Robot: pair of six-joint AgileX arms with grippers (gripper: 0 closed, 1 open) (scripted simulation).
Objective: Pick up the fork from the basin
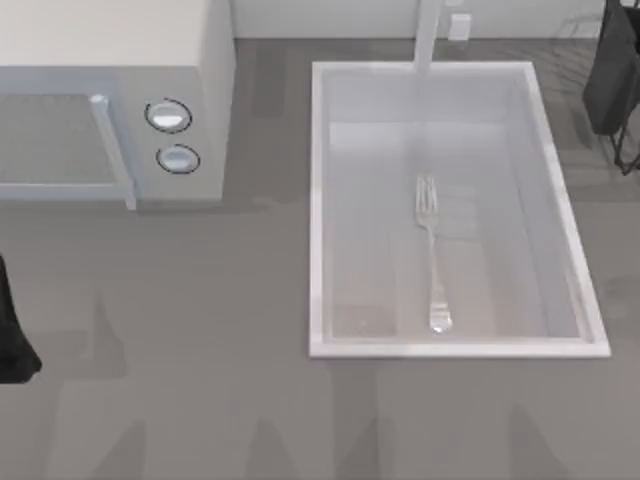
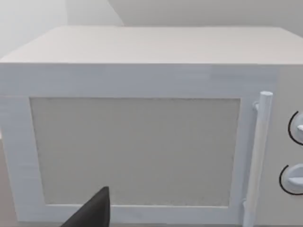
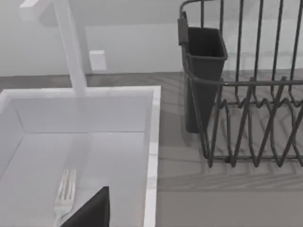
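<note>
Fork (image 1: 431,250): a slim silver fork with four tines lies flat on the inner floor of the basin, about midway across it and nearer the front rim than the back wall. Its tines point toward the faucet end, its rounded handle end toward the front rim. Nothing touches it. In the right wrist view the tines (image 3: 65,193) show on the pale floor.

Basin (image 1: 318,200): a large rectangular white-grey sink with a raised white rim, set into the grey counter on the table's right half. A white faucet column (image 1: 428,35) rises at the middle of its far rim.

Left arm: only a dark piece of it (image 1: 14,335) shows at the table's left edge, well apart from the basin. In the left wrist view a dark fingertip (image 2: 92,213) sits in front of the microwave door — whether the fingers are spread or pressed together, I cannot tell.

Right arm: a single dark fingertip (image 3: 92,210) shows in the right wrist view, but the arm is out of the top view, not over the basin or near the fork — here too I cannot tell how the fingers stand.

Microwave (image 1: 115,100): white, with two round knobs (image 1: 168,116) and a vertical door handle (image 1: 110,150), at the table's far left.

Dish rack (image 3: 246,118): dark wire, with a dark cutlery cup (image 3: 203,71), just beside the basin's right rim at the far right corner.
</note>
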